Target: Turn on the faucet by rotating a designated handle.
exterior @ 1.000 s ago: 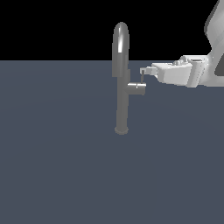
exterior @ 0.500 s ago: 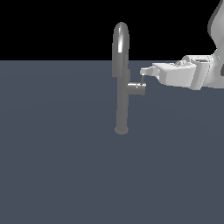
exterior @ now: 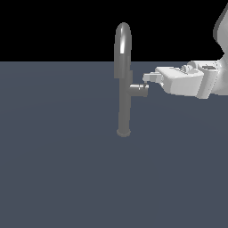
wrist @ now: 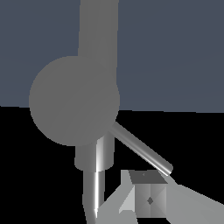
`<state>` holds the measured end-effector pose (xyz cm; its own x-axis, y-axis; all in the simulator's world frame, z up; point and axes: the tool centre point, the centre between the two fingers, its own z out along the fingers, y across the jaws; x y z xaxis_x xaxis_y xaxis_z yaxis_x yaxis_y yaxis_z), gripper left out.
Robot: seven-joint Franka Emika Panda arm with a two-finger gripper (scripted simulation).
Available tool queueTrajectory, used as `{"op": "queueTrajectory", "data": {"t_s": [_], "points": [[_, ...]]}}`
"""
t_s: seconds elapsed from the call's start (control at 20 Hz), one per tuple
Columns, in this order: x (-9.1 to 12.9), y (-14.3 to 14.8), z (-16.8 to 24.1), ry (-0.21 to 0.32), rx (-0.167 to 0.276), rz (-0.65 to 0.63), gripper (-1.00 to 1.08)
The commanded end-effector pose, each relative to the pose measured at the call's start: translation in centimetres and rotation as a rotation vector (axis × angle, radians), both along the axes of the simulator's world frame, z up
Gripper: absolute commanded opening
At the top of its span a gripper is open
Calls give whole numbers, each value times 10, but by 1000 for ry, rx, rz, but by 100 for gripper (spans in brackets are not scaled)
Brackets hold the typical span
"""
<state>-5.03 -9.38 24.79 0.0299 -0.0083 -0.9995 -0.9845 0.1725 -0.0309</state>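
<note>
The faucet (exterior: 124, 89) is a slim, glossy grey column on a round base flange, topped by an arched gooseneck. Partway up, a short cylindrical stub branches toward the exterior view's right, and from it springs the handle (wrist: 141, 148) — a thin, smooth metal rod. The white, boxy gripper (exterior: 149, 78) sits just beside the stub's end, slightly above it, pointing toward the column. In the wrist view 1 fingertip (wrist: 146, 197) lies near the rod's free end — contact uncertain. Whether the jaws are parted or closed, I cannot tell.
</note>
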Motion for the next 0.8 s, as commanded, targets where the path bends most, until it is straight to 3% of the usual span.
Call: {"op": "queueTrajectory", "data": {"t_s": [0.0,0.2,0.25,0.7,0.75], "points": [[-10,2,-17,19,5,1,-100],[-21,4,-33,27,8,3,-100],[-11,2,-15,-6,1,2,-100],[-22,4,-67,28,8,3,-100],[-14,2,-42,-16,4,6,-100]]}}
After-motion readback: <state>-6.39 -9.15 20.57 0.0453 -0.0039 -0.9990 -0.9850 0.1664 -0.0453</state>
